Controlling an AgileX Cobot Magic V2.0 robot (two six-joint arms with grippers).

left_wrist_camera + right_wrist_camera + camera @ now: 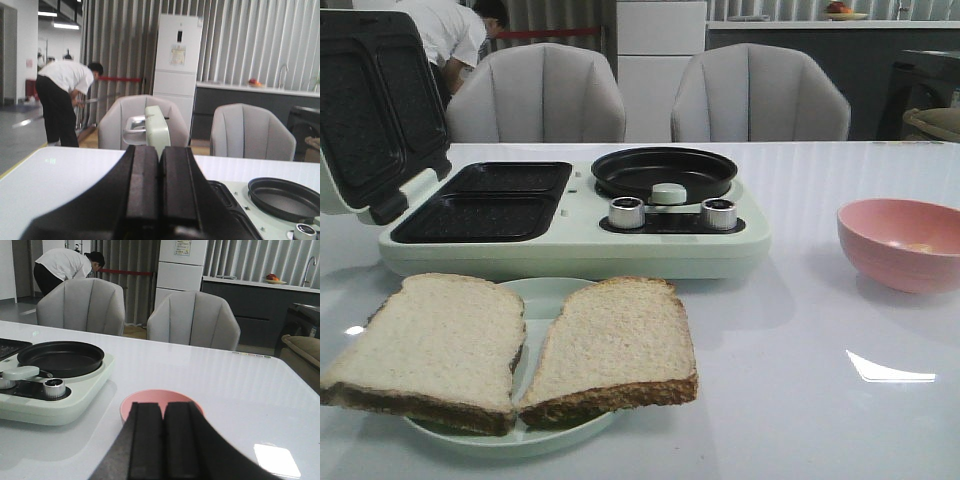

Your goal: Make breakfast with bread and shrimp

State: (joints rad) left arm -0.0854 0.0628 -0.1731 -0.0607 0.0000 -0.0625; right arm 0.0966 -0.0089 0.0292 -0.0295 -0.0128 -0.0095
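Currently, 2 slices of bread (pixel 515 350) lie side by side on a pale green plate (pixel 545 298) at the near edge of the table (pixel 800 380). The breakfast maker (pixel 575 215) stands just behind it, lid open. A pink bowl (pixel 900 243) sits at right. The left gripper (pixel 160 185) and right gripper (pixel 163 440) are both clenched, grasping nothing.
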